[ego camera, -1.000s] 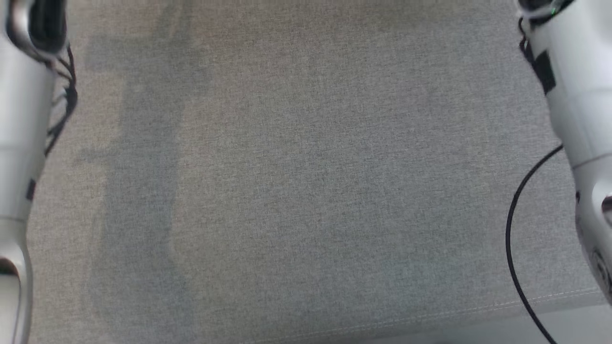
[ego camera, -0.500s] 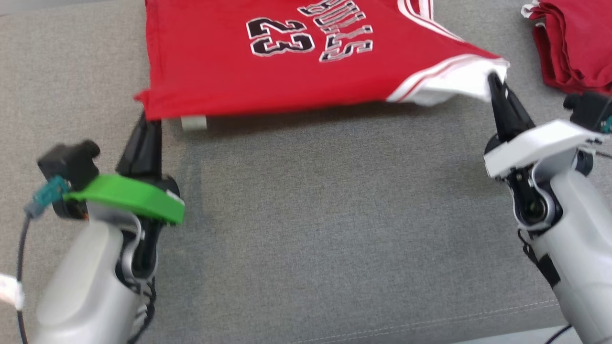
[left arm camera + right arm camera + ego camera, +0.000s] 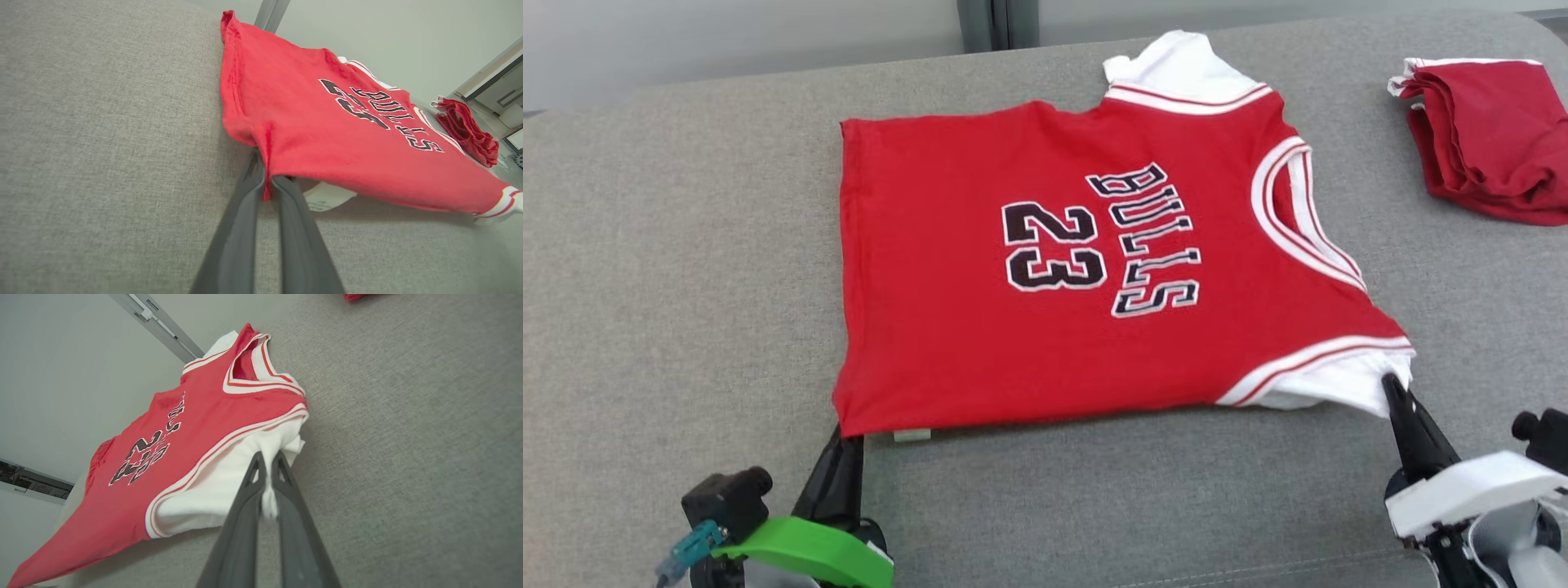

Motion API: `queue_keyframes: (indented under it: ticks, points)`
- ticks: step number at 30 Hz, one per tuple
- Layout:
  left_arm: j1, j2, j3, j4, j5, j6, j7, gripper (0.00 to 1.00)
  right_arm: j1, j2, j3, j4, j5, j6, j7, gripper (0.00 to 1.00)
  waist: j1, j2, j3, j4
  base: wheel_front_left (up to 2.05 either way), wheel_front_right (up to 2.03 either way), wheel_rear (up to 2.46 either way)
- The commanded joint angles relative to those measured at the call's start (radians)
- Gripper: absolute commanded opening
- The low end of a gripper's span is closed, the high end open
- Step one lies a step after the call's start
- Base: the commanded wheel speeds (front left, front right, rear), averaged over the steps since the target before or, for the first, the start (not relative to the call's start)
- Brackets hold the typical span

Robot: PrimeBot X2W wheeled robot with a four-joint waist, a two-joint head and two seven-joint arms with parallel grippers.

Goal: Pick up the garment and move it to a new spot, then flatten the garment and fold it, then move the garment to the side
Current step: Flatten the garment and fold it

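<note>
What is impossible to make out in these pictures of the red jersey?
1. Label under the jersey: print too small; the hem covers part, left wrist view.
2. Second red garment: cut off by the right edge, head view; its type is unclear.
3. The jersey's back side: hidden beneath its front, every view.

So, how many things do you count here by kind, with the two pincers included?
Red jersey: 1
Folded red cloth pile: 1
Pincers: 2 (left pincer, right pincer)
Total: 4
</note>
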Motion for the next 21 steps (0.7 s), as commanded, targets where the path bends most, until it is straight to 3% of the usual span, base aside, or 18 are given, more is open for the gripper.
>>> queue_keyframes:
  ticks: [1, 9, 21]
  points:
    - [0.021, -0.002, 0.009, -0.003, 0.005, 0.005, -0.005, 0.00, 0.045, 0.018, -0.039, -0.037, -0.025, 0.000, 0.020, 0.00, 0.0001, -0.0001, -0.011, 0.007, 0.00, 0.00, 0.00]
    - [0.053, -0.025, 0.010, 0.011, 0.016, -0.012, -0.005, 0.00, 0.187, 0.140, -0.185, -0.204, -0.124, 0.000, 0.164, 0.00, 0.0001, -0.0001, -0.019, 0.017, 0.00, 0.00, 0.00]
    - [-0.020, -0.031, -0.018, 0.048, 0.030, -0.033, 0.012, 0.00, 0.092, 0.164, -0.217, -0.226, -0.195, 0.000, 0.264, 0.00, 0.0001, -0.0001, 0.000, 0.030, 0.00, 0.00, 0.00]
